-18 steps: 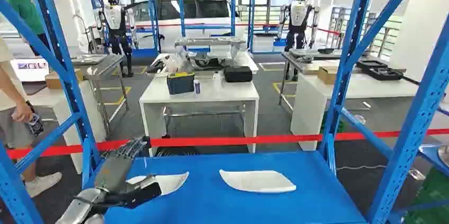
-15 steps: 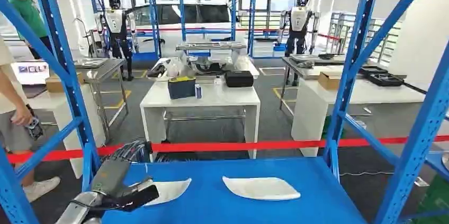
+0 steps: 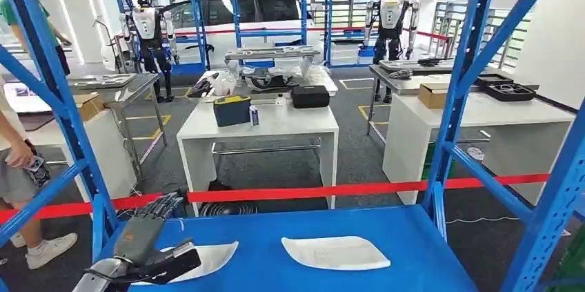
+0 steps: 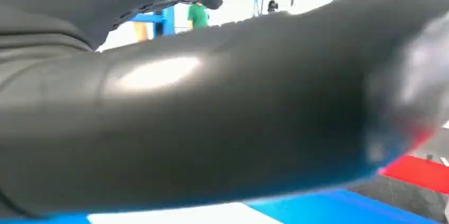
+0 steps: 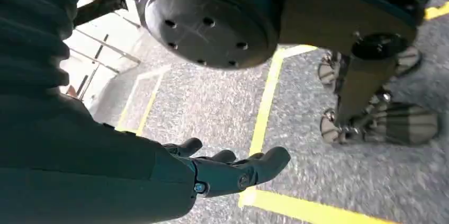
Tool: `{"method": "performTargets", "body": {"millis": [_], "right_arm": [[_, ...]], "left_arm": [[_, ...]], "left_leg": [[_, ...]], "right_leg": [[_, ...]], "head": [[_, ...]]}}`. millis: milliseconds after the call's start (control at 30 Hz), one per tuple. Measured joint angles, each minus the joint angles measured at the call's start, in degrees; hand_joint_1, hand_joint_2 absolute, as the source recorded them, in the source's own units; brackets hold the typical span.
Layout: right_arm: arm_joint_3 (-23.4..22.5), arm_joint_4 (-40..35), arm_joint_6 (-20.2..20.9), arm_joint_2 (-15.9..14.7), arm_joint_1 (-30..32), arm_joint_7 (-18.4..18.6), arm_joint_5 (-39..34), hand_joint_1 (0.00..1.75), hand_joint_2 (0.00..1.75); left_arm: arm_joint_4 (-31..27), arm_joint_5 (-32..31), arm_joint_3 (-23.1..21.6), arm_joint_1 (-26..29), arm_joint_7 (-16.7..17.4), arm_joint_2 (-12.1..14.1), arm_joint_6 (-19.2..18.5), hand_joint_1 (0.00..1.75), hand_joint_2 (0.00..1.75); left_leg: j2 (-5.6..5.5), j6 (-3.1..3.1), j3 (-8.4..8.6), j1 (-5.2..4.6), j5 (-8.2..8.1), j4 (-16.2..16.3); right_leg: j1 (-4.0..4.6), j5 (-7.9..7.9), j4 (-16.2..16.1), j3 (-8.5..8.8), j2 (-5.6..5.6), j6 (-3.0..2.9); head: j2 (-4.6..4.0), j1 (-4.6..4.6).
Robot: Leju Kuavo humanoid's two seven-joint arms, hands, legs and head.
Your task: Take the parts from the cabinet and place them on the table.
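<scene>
Here, two white parts are seen lying flat on the blue cabinet shelf (image 3: pixel 414 250): the left part (image 3: pixel 210 257) and the right part (image 3: pixel 336 252), well apart. The left hand (image 3: pixel 146 240) is held over the near edge of the left part, fingers spread, thumb beneath; nothing is gripped yet. The right hand (image 5: pixel 233 171) is hung at the side, fingers loosely extended, with nothing held. For a sound grasp, the thin edge should be pinched squarely and the part lifted level, so that the blue upright (image 3: pixel 65 119) is cleared before the white desk (image 3: pixel 276 123) is approached.
</scene>
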Motion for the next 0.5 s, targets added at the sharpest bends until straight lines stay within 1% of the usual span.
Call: {"method": "performTargets", "body": {"millis": [33, 67, 100, 133, 167, 200, 233, 267, 300, 333, 367, 400, 433, 467, 500], "right_arm": [[0.0, 0.0, 0.0, 0.0, 0.0, 0.0, 0.0, 0.0, 1.75], [0.0, 0.0, 0.0, 0.0, 0.0, 0.0, 0.0, 0.0, 1.75], [0.0, 0.0, 0.0, 0.0, 0.0, 0.0, 0.1, 0.0, 1.75], [0.0, 0.0, 0.0, 0.0, 0.1, 0.0, 0.3, 0.0, 1.75], [0.0, 0.0, 0.0, 0.0, 0.1, 0.0, 0.5, 0.0, 1.75], [0.1, 0.0, 0.0, 0.0, 0.1, 0.0, 0.6, 0.0, 1.75], [0.1, 0.0, 0.0, 0.1, 0.1, 0.0, 0.7, 0.0, 1.75], [0.1, 0.0, 0.0, 0.2, 0.0, 0.0, 0.7, 0.0, 1.75], [0.1, 0.0, 0.0, 0.3, 0.0, 0.0, 0.7, 0.0, 1.75], [0.1, 0.0, 0.0, 0.3, -0.2, 0.0, 0.7, 0.0, 1.75], [0.1, 0.0, 0.0, 0.3, -0.3, 0.1, 0.7, 0.0, 1.75], [0.1, 0.0, 0.0, 0.4, -0.2, 0.0, 0.7, 0.0, 1.75], [0.1, 0.0, 0.0, 0.3, -0.2, 0.0, 0.6, 0.0, 1.75], [0.1, 0.0, 0.0, 0.3, -0.3, 0.0, 0.6, 0.0, 1.75], [0.1, 0.0, 0.0, 0.4, -0.4, 0.0, 0.6, 0.0, 1.75]], "left_arm": [[0.0, 0.0, 0.0, 0.0, 0.0, 0.1, 0.0, 0.0, 0.0], [0.0, 0.0, 0.0, 0.3, 0.0, 0.2, 0.0, 0.0, 0.0], [0.0, 0.2, 0.0, 0.7, 0.0, 0.5, -0.1, 0.0, 0.0], [0.0, 0.4, 0.0, 1.2, 0.0, 0.6, -0.3, 0.0, 0.0], [0.0, 0.7, 0.0, 1.6, 0.0, 0.8, -0.5, 0.0, 0.0], [0.0, 1.0, 0.1, 1.8, 0.0, 1.0, -0.8, 0.0, 0.0], [-0.2, 1.2, 0.2, 1.9, -0.2, 1.1, -1.0, 0.0, 0.0], [-0.4, 1.2, 0.2, 2.0, -0.2, 1.2, -1.2, 0.0, 0.0], [-0.5, 1.2, 0.2, 2.0, -0.2, 1.3, -1.4, 0.0, 0.0], [-0.5, 1.1, 0.2, 2.1, -0.2, 1.3, -1.7, 0.0, 0.0], [-0.9, 1.0, 0.2, 2.6, -0.2, 1.2, -2.0, 0.0, 0.0], [-1.2, 1.0, 0.2, 2.9, -0.2, 1.2, -2.0, 0.0, 0.0], [-1.3, 1.0, 0.2, 2.9, -0.2, 1.2, -2.1, 0.0, 0.0], [-1.7, 1.0, 0.3, 3.0, -0.2, 1.0, -2.1, 0.0, 0.0], [-1.9, 1.0, 0.3, 2.9, -0.2, 1.0, -2.2, 0.0, 0.0]], "left_leg": [[0.0, -0.18, -2.31, 0.02, -1.07, 3.7], [0.03, -0.43, -5.02, 0.1, -2.52, 7.8], [0.04, -0.56, -7.29, 0.12, -3.82, 10.8], [0.03, -0.6, -9.03, 0.13, -4.27, 12.3], [0.03, -0.49, -9.47, 0.12, -3.42, 11.4], [0.03, -0.18, -8.8, 0.1, -1.21, 8.1], [0.03, 0.12, -7.39, 0.03, 1.97, 3.6], [0.05, 0.57, -5.76, -0.13, 5.7, -1.4], [0.13, 0.85, -5.31, -0.33, 7.57, -4.4], [0.13, 0.89, -5.04, -0.61, 4.43, -4.1], [0.07, 1.21, -4.29, -0.67, 5.21, -4.5], [0.03, 1.63, -4.08, -0.45, 5.53, -5.0], [-0.01, 1.96, -3.43, -0.46, 5.38, -5.1], [-0.03, 2.2, -2.5, -0.13, 5.31, -5.4], [-0.02, 2.49, -1.9, -0.15, 4.88, -5.4]], "right_leg": [[0.01, -0.36, 0.0, 0.35, 0.01, -0.28], [0.05, -0.79, 0.0, 0.79, 0.06, -0.4], [0.07, -1.22, 0.0, 1.21, 0.1, -0.49], [0.09, -1.71, 0.0, 1.77, 0.19, -0.51], [0.09, -2.23, 0.0, 2.44, 0.28, -0.46], [0.11, -2.82, 0.0, 3.21, 0.32, -0.36], [0.12, -3.39, 0.0, 4.02, 0.34, -0.22], [0.11, -3.99, -0.1, 4.69, 0.33, -0.04], [0.18, -4.42, 0.0, 4.89, 0.32, 0.15], [0.29, -4.9, -0.2, 5.27, 0.49, 0.65], [0.29, -5.35, -0.7, 5.43, 0.38, 1.06], [0.38, -4.77, 0.0, 5.92, 0.31, 1.33], [0.45, -4.72, -0.1, 6.27, 0.3, 1.53], [0.35, -5.01, 1.2, 5.74, 0.2, 1.7], [0.34, -5.08, 3.8, 4.58, 0.12, 1.88]], "head": [[0.0, 0.02], [-0.02, 0.0], [0.0, 0.02], [0.0, 0.02], [0.0, 0.02], [0.0, 0.02], [0.0, 0.02], [0.0, 0.0], [-0.02, 0.0], [-0.02, 0.0], [0.0, 0.02], [-0.02, 0.02], [0.0, 0.02], [0.0, 0.04], [-0.02, 0.04]]}}
